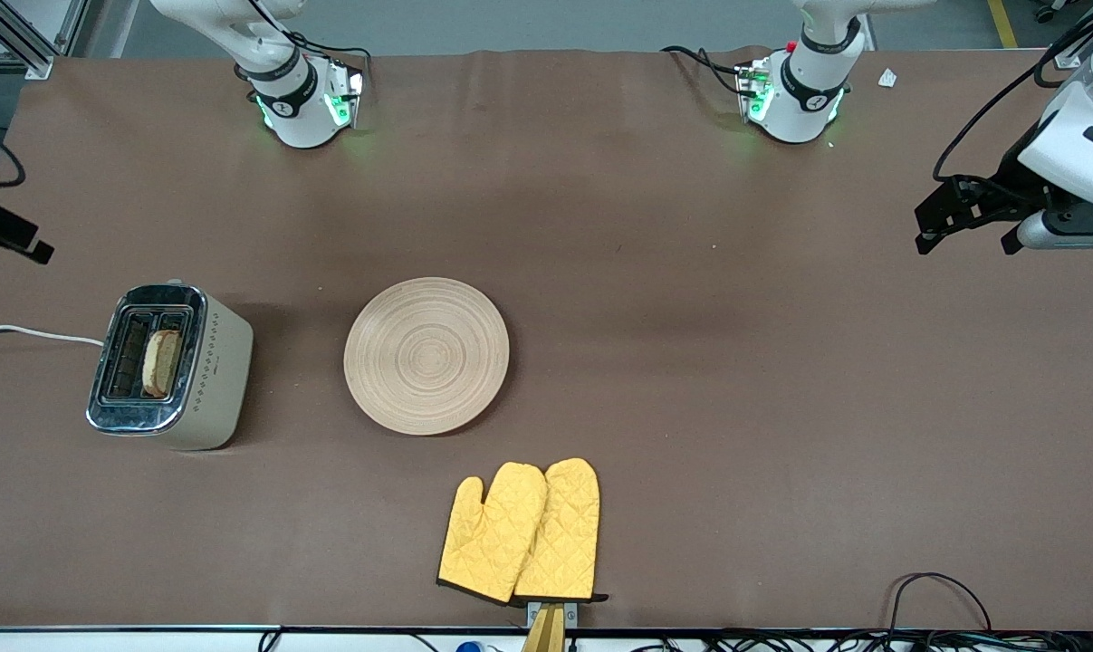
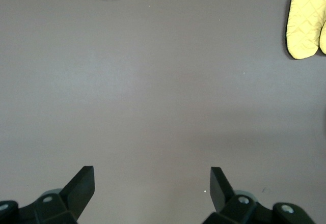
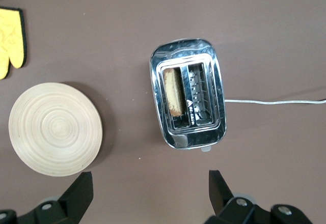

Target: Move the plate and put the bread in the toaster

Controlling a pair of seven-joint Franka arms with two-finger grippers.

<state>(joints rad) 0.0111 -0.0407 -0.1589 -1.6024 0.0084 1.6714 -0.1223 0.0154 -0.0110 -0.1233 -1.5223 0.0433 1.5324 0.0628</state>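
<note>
The cream toaster with a chrome top stands toward the right arm's end of the table. The bread stands in one of its slots and shows in the right wrist view too. The round wooden plate lies flat beside the toaster, bare. My right gripper is open and empty, high over the bare table between the plate and the toaster. My left gripper is open and empty over the bare table at the left arm's end; it also shows in its own wrist view.
Two yellow oven mitts lie near the table's front edge, nearer to the front camera than the plate. The toaster's white cord runs off the right arm's end of the table. A black cable loop lies near the front edge at the left arm's end.
</note>
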